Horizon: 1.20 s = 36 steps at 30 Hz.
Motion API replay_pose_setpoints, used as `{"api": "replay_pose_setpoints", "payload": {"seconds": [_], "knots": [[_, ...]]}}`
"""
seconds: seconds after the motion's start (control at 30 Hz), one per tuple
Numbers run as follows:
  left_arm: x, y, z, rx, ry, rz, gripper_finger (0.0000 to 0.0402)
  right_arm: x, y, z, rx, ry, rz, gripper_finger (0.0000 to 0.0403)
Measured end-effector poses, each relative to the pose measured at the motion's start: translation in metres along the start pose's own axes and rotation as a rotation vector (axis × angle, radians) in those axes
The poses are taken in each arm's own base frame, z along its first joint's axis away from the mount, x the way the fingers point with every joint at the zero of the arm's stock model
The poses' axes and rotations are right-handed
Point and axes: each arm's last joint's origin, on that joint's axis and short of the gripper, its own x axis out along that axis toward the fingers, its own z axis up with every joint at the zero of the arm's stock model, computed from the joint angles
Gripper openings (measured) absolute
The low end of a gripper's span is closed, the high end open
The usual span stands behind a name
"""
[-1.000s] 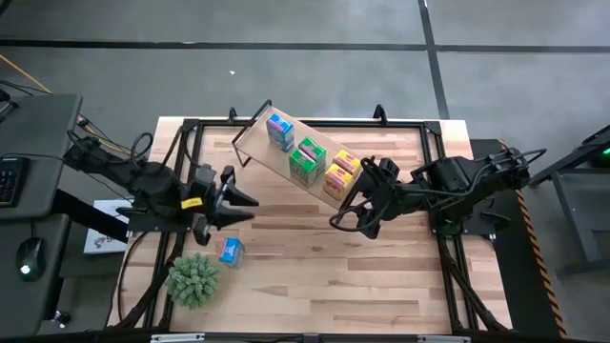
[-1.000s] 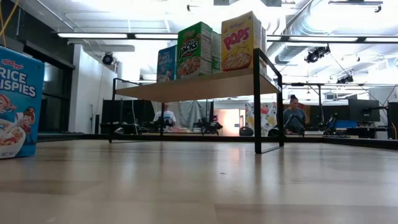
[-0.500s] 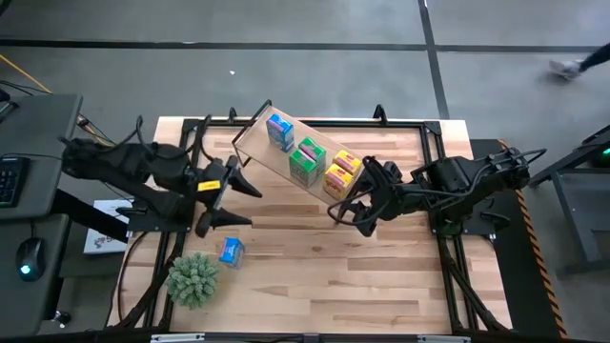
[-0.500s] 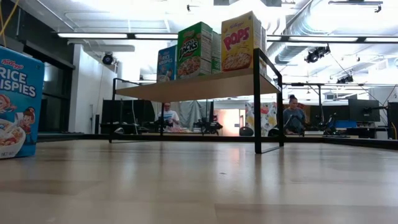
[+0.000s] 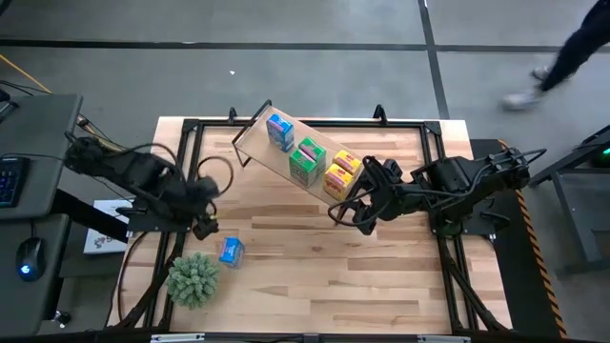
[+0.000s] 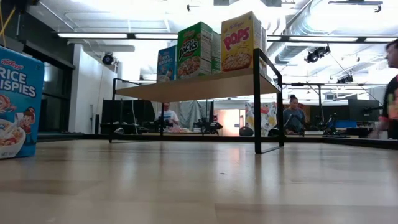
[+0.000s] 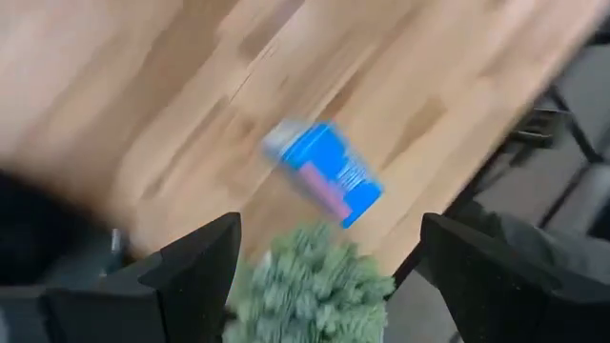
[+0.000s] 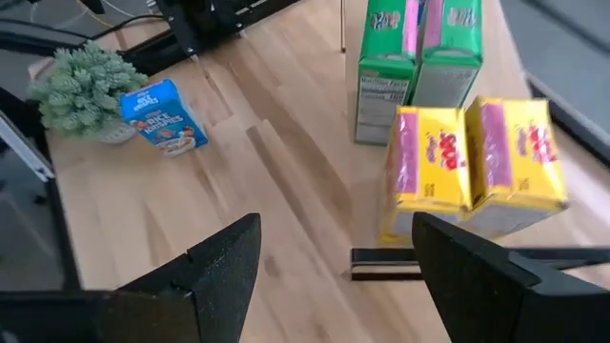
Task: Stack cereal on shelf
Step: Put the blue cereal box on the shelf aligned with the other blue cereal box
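Cereal boxes: one blue, two green, two yellow stand on the shelf [image 5: 286,152] — w/ the shelf set diagonally across the far part of the light slat-wood surface [image 5: 381,276]. One more blue Rice Krispies box [image 5: 230,251] stands on the surface near the left front, just beside a fuzzy green plant ball [image 5: 193,278], not touching it as far as the high view shows. Left hand [image 5: 204,227] hangs above the surface near that box, fingers spread wide, holding nothing. Right hand [image 5: 355,217] sits just in front of the yellow boxes, fingers apart, empty. Room behind: bright ceiling lights, ducting, desks w/ seated people; a person [image 6: 390,93] at the right edge of the low view, also seen on the grey floor in the high view.
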Motion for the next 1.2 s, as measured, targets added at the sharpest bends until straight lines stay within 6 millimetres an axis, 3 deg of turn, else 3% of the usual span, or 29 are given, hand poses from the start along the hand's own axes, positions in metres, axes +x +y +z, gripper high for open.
{"api": "replay_pose_setpoints", "payload": {"seconds": [0.2, 0.4, 0.73, 1.2], "knots": [[0.012, -0.01, -0.024, -0.26, -0.015, 0.019, 0.0317, 0.0, -0.001, 0.0, -0.115, -0.007, -0.016, 0.0266], [0.036, -0.032, -0.036, -0.43, -0.105, 0.104, 0.0316, 0.0, -0.004, -0.003, -0.177, 0.03, -0.044, 0.0266], [0.085, -0.059, -0.037, -0.549, -0.171, 0.251, 0.0316, -0.001, -0.008, -0.007, -0.26, 0.069, -0.08, 0.0266], [0.114, -0.067, -0.033, -0.575, -0.209, 0.354, 0.0316, -0.001, -0.009, -0.007, -0.268, 0.055, -0.096, 0.0266]]}}
